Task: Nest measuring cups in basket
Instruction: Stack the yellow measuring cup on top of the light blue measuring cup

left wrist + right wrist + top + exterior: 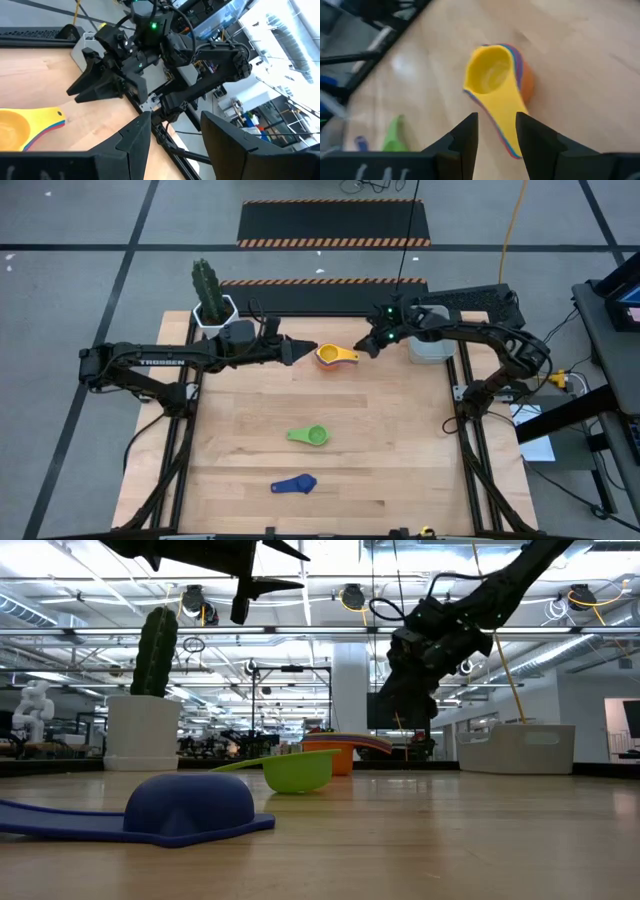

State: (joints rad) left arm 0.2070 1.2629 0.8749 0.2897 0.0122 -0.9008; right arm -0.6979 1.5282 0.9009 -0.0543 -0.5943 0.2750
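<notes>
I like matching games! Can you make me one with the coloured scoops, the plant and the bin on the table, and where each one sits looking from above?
Things:
1. green cup
2. dark blue cup
3. cactus pot
4. basket

Places:
A. far left corner of the table
B. middle of the table
C. far right, under the right arm
D. nearest the front edge

Pairs: 1-B, 2-D, 3-A, 4-C

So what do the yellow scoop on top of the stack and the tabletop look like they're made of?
Yellow round-bowled measuring scoop: probably moulded plastic, smooth and slightly glossy, with a soft highlight in the bowl. Pale wooden tabletop: looks like butcher-block wood, with visible plank seams and grain under a satin finish.
</notes>
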